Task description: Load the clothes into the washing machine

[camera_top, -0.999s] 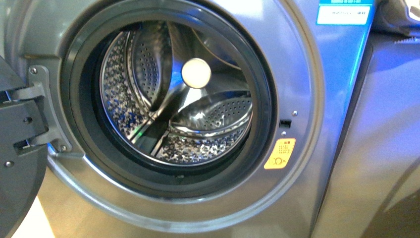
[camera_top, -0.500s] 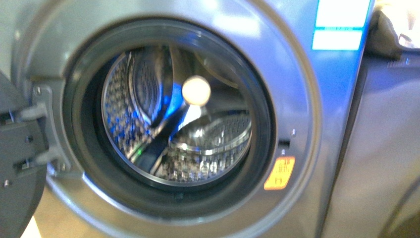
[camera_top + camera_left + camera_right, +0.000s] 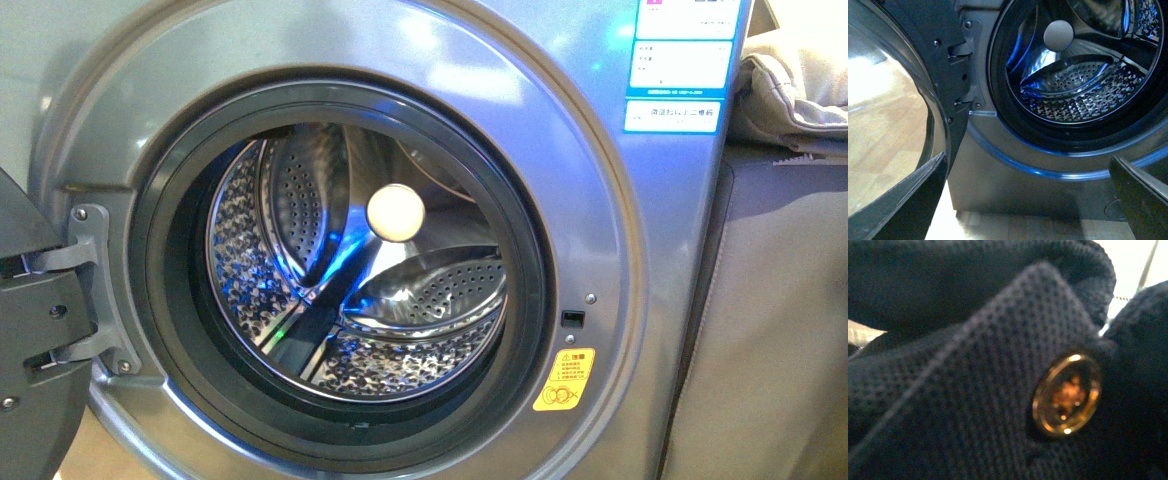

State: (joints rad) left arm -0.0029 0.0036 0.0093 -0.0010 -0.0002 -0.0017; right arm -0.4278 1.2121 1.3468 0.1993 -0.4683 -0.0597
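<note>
This looks like a laundry corner, indoors. A silver-grey front-loading washing machine (image 3: 620,250) fills the front view, its round door (image 3: 30,340) swung open to the left and the perforated steel drum (image 3: 400,360) bare inside. Blue-white printed labels (image 3: 680,70) and a yellow warning sticker (image 3: 563,379) sit on its front. The machine stands on a light wooden floor (image 3: 1023,227). Just beside it is a plain grey panel (image 3: 770,320) with a folded beige cloth (image 3: 790,90) on top. Whether it is a home or a shop, I cannot tell.

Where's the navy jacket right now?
Only the right wrist view shows the navy jacket: it fills that picture, close to the camera, a snap button showing. The drum of the washing machine in the front view holds no clothes.
</note>
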